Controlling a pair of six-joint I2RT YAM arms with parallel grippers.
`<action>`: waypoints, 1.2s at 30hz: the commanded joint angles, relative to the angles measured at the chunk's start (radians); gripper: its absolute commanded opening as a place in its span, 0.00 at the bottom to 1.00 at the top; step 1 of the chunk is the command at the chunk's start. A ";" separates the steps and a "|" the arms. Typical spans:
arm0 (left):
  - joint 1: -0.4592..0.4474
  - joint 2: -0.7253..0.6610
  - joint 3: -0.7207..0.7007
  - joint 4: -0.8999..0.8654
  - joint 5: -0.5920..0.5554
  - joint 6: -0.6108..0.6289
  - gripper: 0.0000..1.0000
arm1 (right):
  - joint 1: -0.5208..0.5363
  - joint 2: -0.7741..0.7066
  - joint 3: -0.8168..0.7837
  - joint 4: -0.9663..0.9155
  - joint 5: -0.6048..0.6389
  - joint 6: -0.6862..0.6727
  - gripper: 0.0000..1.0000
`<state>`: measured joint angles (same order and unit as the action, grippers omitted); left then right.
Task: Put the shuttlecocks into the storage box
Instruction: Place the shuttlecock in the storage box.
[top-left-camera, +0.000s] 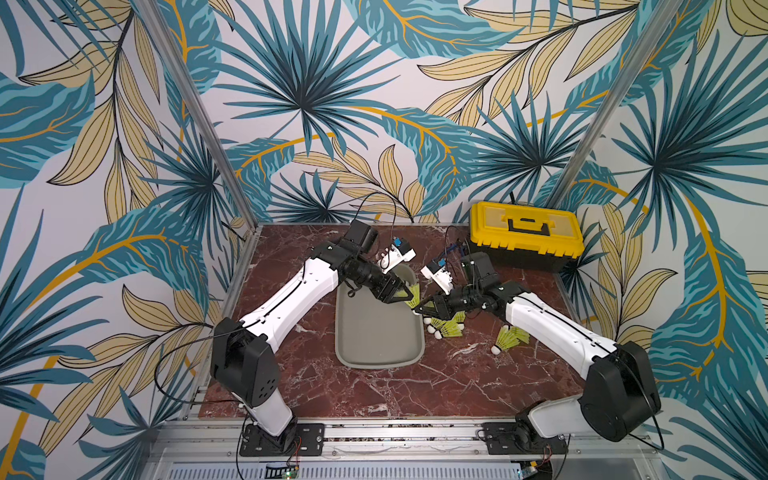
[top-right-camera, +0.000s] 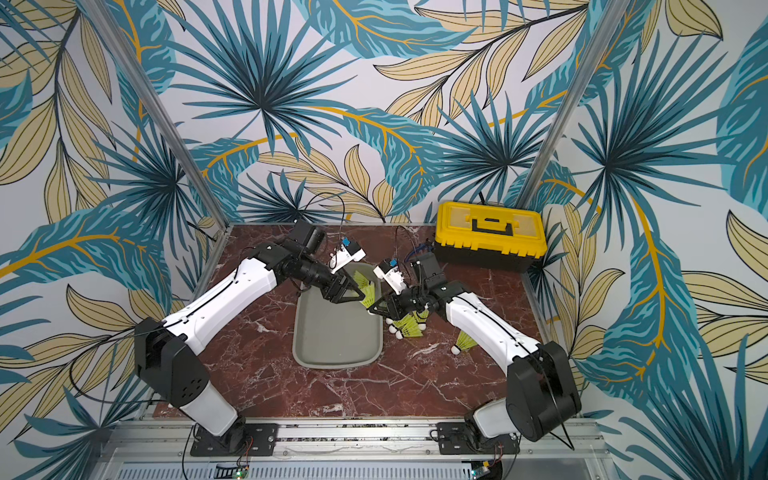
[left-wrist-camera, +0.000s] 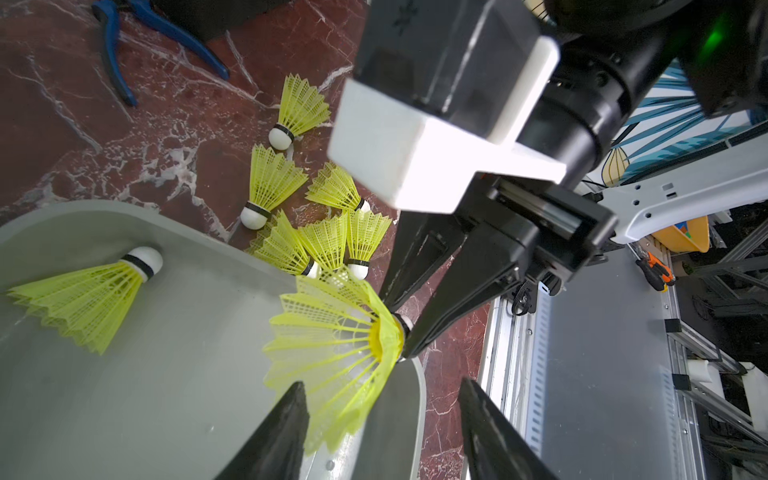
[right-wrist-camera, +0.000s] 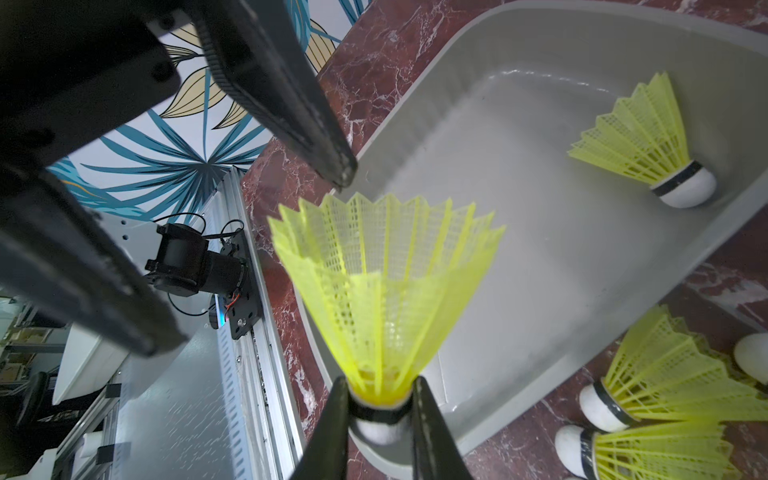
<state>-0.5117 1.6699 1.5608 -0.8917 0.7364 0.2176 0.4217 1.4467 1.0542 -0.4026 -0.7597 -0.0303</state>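
Holds one shuttlecock (right-wrist-camera: 386, 291) by its white tip and dark band with the closed fingers of the right gripper (right-wrist-camera: 379, 388). Points the yellow skirt away from the right fingertips, toward the left gripper (left-wrist-camera: 382, 386). Shows the left jaws open, with one edge of the skirt reaching in between the left fingers (left-wrist-camera: 291, 428); cannot tell about real contact with the mesh. Places this gripped shuttlecock over a corner of the rim of the storage box (right-wrist-camera: 540, 249), directly under the right fingertips, so not yet inside.

Counts as done only one shuttlecock (right-wrist-camera: 640, 141), lying on its side on the box floor, ahead of the right fingertips and apart from both grippers.

Leaves much work. Finds six loose shuttlecocks (left-wrist-camera: 272, 183) in a cluster on the red marble tabletop (top-left-camera: 415, 386), just outside the box wall, beside and behind the right fingers. Finds more yellow skirts (top-left-camera: 512, 337) in a top view, farther to the right beside the right arm, well apart from all fingers; looks like two, partly overlapping. Judges the task as early: one in the box, one in the grip, probably eight to collect from the table. Needs nothing from the yellow toolbox (top-left-camera: 525, 237) or the blue-handled pliers (left-wrist-camera: 109, 50), both well apart from the fingers.
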 joint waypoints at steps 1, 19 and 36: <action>-0.001 0.010 0.065 -0.046 -0.032 0.040 0.60 | 0.012 0.019 0.022 -0.061 -0.039 -0.043 0.01; -0.006 0.036 0.052 -0.056 0.085 0.039 0.07 | 0.017 0.034 0.032 -0.047 -0.002 -0.023 0.02; -0.005 -0.047 -0.175 0.380 -0.077 -0.331 0.00 | 0.017 -0.111 -0.106 0.160 0.304 0.093 0.52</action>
<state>-0.5137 1.6665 1.4403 -0.6712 0.7094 0.0185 0.4339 1.3930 1.0008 -0.3439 -0.5842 0.0189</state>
